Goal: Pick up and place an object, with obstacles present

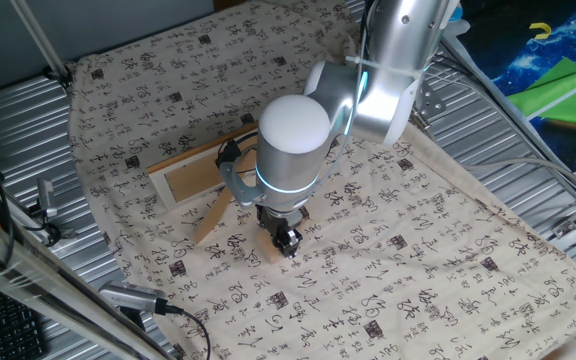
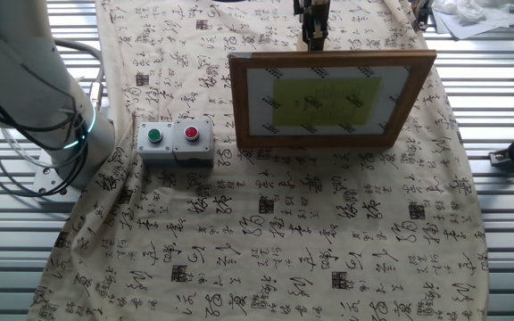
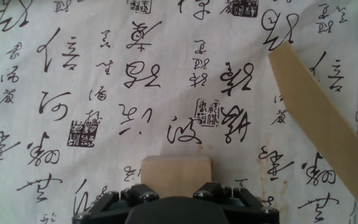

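Observation:
The small light-tan wooden block (image 3: 176, 168) sits between my gripper's jaws at the bottom of the hand view, filling the gap between them. In one fixed view the gripper (image 1: 286, 240) is low over the cloth, with the block (image 1: 271, 252) at its tip, just in front of the picture frame (image 1: 200, 170) and beside its slanted prop leg (image 1: 213, 218). The prop leg (image 3: 319, 118) runs down the right of the hand view. In the other fixed view the frame (image 2: 328, 134) stands upright, and the gripper (image 2: 313, 28) shows behind its top edge. The block is visible there.
A grey box with a green and a red button (image 2: 175, 140) stands left of the frame. The patterned cloth (image 1: 418, 260) covers the table, with ribbed metal edges (image 1: 28, 130) around it. Cables and clamps (image 1: 133, 298) lie at the near left edge.

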